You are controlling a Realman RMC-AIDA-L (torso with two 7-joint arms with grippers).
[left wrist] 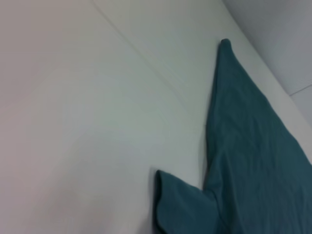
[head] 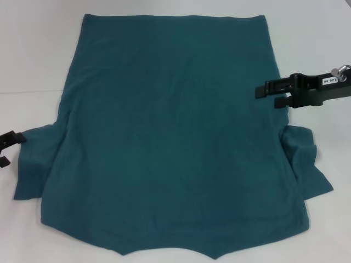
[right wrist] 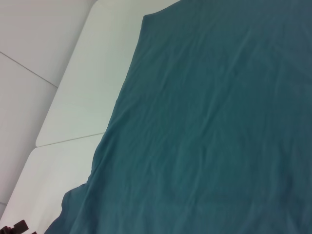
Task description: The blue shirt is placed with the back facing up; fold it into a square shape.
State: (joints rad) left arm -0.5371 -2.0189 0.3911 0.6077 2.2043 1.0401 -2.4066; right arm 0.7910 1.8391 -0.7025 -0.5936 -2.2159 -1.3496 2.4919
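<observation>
Blue shirt spread flat, white table, claws seemingly parted

We see bright, even light washing out the white surface; shadows stay faint, wrist views slightly soft.

Left end effector — mostly off-frame

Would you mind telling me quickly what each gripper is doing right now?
Left gripper: open, empty, beside the blue shirt's left sleeve.
Right gripper: open, empty, at the shirt's right edge.
</observation>
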